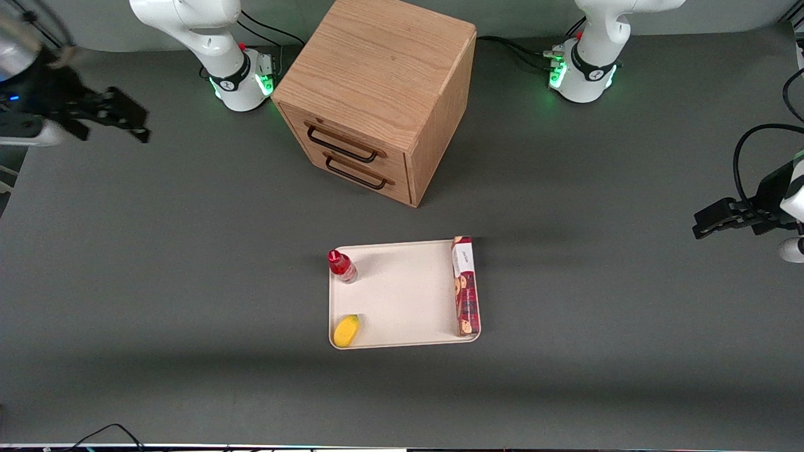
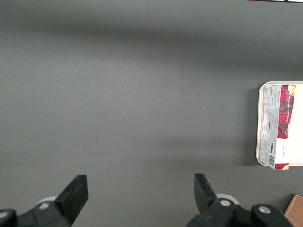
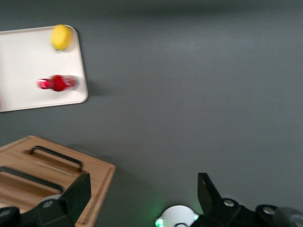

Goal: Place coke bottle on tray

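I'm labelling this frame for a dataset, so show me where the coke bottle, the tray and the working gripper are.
coke bottle (image 1: 342,266): front view, on its red body.
tray (image 1: 402,295): front view, on its bare middle.
gripper (image 1: 129,119): front view, between the open fingertips, toward the working arm's end of the table.

A grey matte table (image 1: 188,251) carries a wooden two-drawer cabinet (image 1: 377,94) under soft, even light

I count one tray (image 1: 402,295), three items on it: one coke bottle (image 1: 342,265), one lemon (image 1: 346,331), one red cookie box (image 1: 465,285). One wooden cabinet (image 1: 377,94), two drawers, two handles. One gripper (image 1: 119,116) of working arm, up high toward its end of table, fingers spread apart.
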